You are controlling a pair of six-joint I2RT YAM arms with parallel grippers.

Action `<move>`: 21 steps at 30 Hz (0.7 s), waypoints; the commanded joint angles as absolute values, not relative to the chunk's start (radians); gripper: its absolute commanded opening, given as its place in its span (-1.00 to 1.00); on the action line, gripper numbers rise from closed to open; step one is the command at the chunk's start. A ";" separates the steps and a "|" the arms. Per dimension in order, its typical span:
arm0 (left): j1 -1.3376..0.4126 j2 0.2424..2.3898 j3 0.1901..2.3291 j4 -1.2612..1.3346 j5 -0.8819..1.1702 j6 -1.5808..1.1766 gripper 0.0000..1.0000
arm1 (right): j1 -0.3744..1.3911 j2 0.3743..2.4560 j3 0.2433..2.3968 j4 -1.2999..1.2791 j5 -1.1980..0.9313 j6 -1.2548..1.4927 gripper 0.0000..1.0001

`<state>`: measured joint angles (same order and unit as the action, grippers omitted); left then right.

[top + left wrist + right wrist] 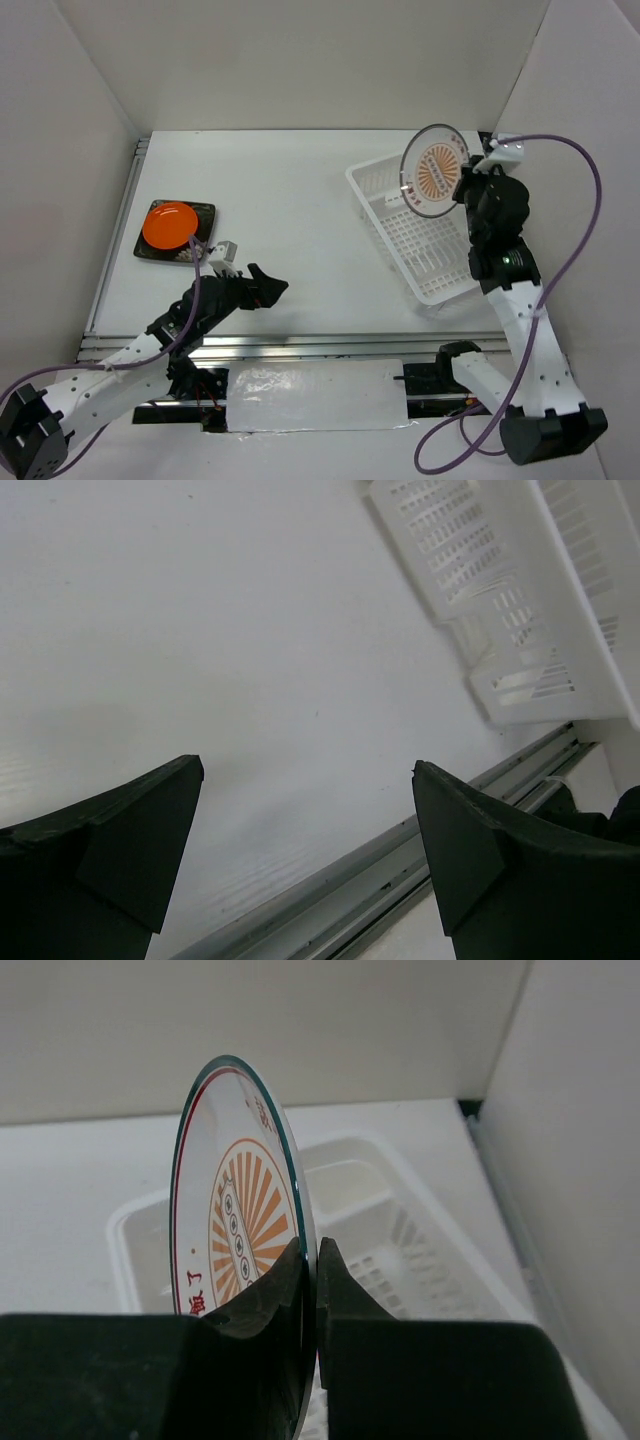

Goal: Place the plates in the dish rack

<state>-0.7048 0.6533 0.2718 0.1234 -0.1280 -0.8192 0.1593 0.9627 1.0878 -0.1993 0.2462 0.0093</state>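
My right gripper [462,182] is shut on the rim of the white sunburst plate [433,171] and holds it on edge above the far end of the white dish rack [425,262]. In the right wrist view the plate [235,1210] stands upright between the fingertips [312,1260], with the rack [400,1230] below. The orange plate [168,225] lies on the dark square plate [204,215] at the table's left. My left gripper [270,288] is open and empty, low over the table's near middle.
The rack's near corner shows in the left wrist view [540,610]. A metal rail [400,880] runs along the table's near edge under the left gripper. White walls enclose the table on three sides, and the right wall is close to the rack.
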 commanded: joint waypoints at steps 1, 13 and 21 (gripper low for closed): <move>-0.718 0.672 0.229 0.403 -0.086 -0.877 0.99 | 0.105 0.838 1.000 0.090 0.307 -0.142 -1.00; -0.750 0.775 0.252 0.412 -0.120 -0.827 0.99 | -0.038 0.778 0.864 0.299 0.132 -0.190 -1.00; -0.753 0.750 0.252 0.420 -0.077 -0.811 0.99 | -0.268 0.807 0.793 0.316 -0.156 -0.241 -1.00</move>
<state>-0.7464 0.7788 0.2432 0.3595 -0.0978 -0.8368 -0.1490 0.8215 0.8291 0.1879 0.0334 -0.2298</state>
